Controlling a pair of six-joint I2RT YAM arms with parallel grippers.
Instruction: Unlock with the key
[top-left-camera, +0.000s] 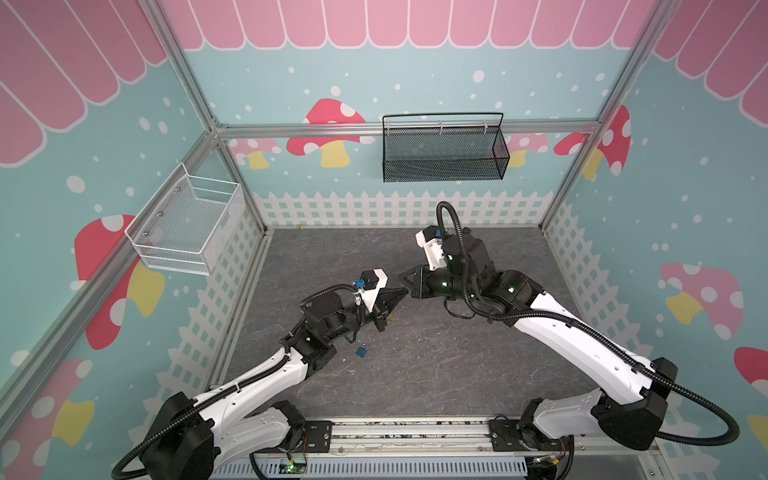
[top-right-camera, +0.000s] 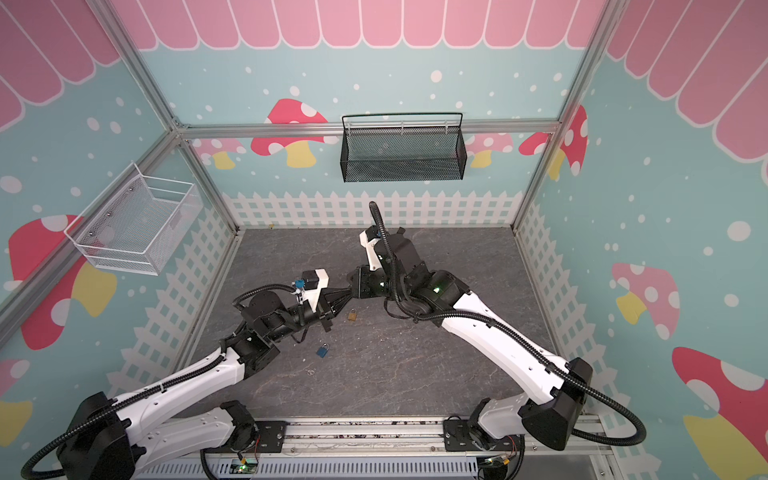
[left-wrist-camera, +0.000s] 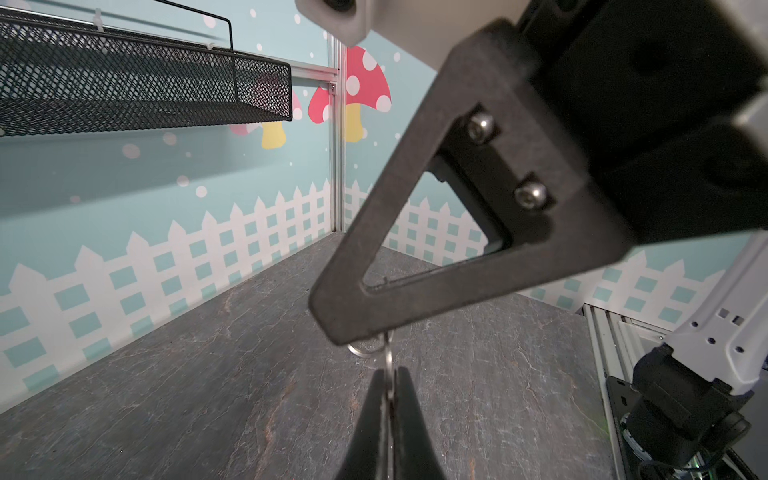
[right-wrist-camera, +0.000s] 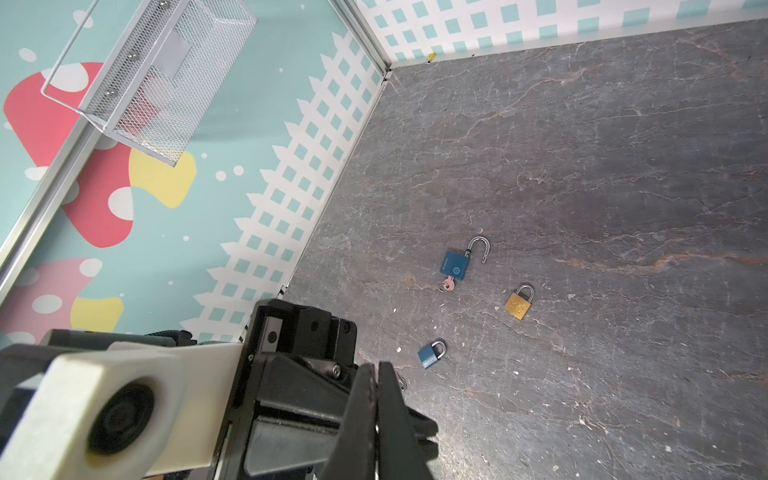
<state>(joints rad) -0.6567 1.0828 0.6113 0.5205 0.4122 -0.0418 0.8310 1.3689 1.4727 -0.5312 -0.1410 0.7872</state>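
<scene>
My two grippers meet tip to tip above the middle of the floor in both top views, the left gripper (top-left-camera: 403, 292) against the right gripper (top-left-camera: 405, 282). In the left wrist view my left gripper (left-wrist-camera: 388, 372) is shut on the key (left-wrist-camera: 388, 359), a thin silver piece seen edge-on. Its ring (left-wrist-camera: 362, 348) hangs at the tip of the right gripper's finger (left-wrist-camera: 340, 307). In the right wrist view my right gripper (right-wrist-camera: 377, 365) is shut too. A brass padlock (right-wrist-camera: 518, 303) and a small blue padlock (right-wrist-camera: 430, 354) lie shut on the floor.
A larger blue padlock (right-wrist-camera: 456, 264) lies with its shackle open and a pink key in it. A small ring (right-wrist-camera: 401, 382) lies on the floor. A black mesh basket (top-left-camera: 442, 149) hangs on the back wall, a white wire basket (top-left-camera: 187, 226) on the left wall.
</scene>
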